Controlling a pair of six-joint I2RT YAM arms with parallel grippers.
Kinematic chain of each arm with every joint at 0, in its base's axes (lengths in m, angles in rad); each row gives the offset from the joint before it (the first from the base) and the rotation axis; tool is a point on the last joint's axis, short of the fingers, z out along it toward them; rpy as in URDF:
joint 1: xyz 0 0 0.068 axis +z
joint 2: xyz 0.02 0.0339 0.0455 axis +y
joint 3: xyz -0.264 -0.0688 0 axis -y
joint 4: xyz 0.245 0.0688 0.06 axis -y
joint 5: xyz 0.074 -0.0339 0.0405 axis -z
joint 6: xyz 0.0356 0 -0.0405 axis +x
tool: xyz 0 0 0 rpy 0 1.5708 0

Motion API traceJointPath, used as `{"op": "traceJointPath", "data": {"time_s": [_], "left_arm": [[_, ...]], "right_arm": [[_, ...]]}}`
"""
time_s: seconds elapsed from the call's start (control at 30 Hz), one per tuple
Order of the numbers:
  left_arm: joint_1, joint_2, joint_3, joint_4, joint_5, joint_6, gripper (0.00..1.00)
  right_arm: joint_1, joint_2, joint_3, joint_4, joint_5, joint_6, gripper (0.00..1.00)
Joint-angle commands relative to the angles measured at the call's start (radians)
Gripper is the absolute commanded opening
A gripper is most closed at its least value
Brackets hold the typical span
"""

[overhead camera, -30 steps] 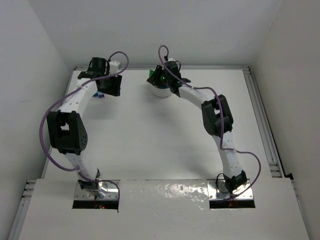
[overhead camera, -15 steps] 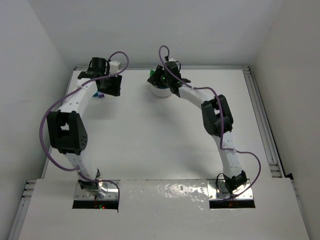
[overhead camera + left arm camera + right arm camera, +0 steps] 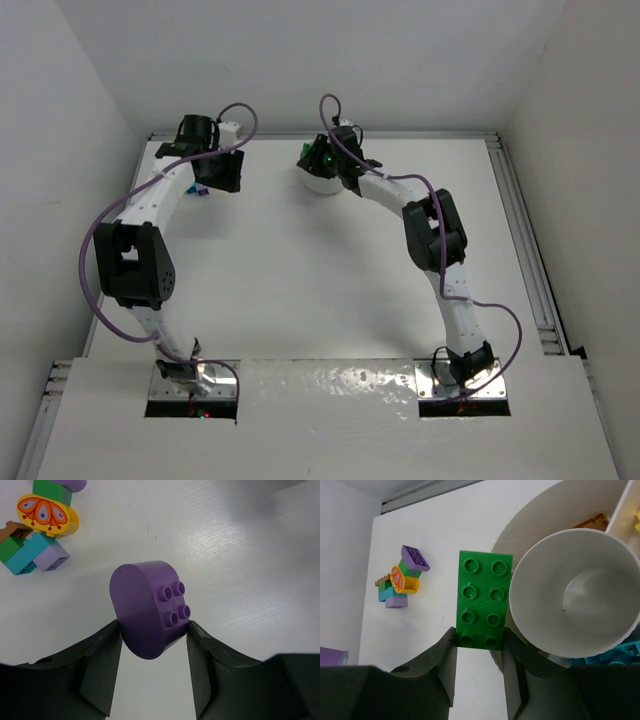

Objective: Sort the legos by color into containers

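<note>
My left gripper (image 3: pixel 154 630) is shut on a purple rounded lego (image 3: pixel 147 607), held well above the white table. The right gripper (image 3: pixel 479 635) is shut on a green two-by-four lego (image 3: pixel 485 597), beside the left rim of the round white dish (image 3: pixel 535 540). The dish's centre cup (image 3: pixel 575 592) is empty. An orange lego (image 3: pixel 592 520), a yellow one (image 3: pixel 636 515) and teal ones (image 3: pixel 620 652) lie in wedges around it. In the top view, the left gripper (image 3: pixel 207 185) is at the far left and the right gripper (image 3: pixel 312 155) hangs over the dish (image 3: pixel 320 183).
A loose pile of legos lies at the far left of the table: a yellow butterfly piece (image 3: pixel 47 514), a teal one (image 3: pixel 25 560), a lilac one (image 3: pixel 50 557) and green ones. The same pile (image 3: pixel 400 577) shows left of the green brick. White walls enclose the table.
The right gripper with the green lego has edged very slightly to the right at the dish. The left arm holds still.
</note>
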Motion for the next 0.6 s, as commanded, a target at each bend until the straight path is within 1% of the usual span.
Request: {"op": "traceJointPath", "data": {"time_s": [0.0, 0.33, 0.47, 0.57], "left_arm": [[0.011, -0.051, 0.003, 0.031, 0.005, -0.009, 0.00], [0.011, -0.051, 0.012, 0.033, 0.005, -0.009, 0.00], [0.011, -0.051, 0.014, 0.030, 0.006, -0.006, 0.00], [0.011, -0.048, 0.014, 0.030, 0.008, -0.004, 0.00]], "right_arm": [[-0.007, -0.049, 0.005, 0.036, 0.014, 0.021, 0.35], [-0.008, -0.059, 0.005, 0.026, 0.008, 0.009, 0.37], [-0.008, -0.079, -0.020, 0.022, 0.005, 0.001, 0.36], [-0.004, -0.105, -0.031, 0.018, -0.003, -0.042, 0.33]]}}
